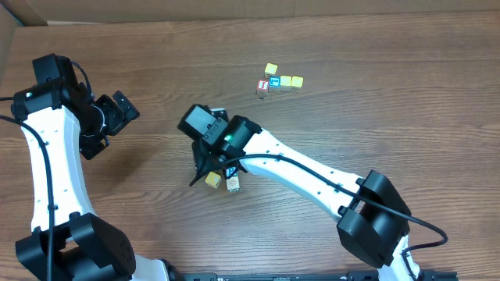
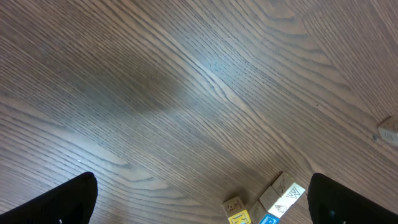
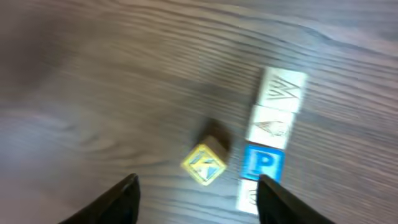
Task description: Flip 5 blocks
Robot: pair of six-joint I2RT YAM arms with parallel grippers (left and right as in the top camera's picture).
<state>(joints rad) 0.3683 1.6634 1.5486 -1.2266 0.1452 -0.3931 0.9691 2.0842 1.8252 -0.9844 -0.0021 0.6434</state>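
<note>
R gripper (image 3: 198, 193): jaws apart, nothing held, poised just short of the small yellow wooden letter cube (image 3: 204, 164). That cube sits skewed beside a row of four: three cream-white engraved wooden cubes (image 3: 283, 90) and a blue-faced wooden cube w/ white P (image 3: 263, 163). L gripper (image 1: 117, 113): released, empty, well apart from the blocks. View blurred. Recommend: centre jaws on yellow cube, square to its faces, grip lightly, turn it clear of the row.

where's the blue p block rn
Right wrist view, right of centre: the blue P block sits in a line between cream blocks, the yellow block on its left.
</note>
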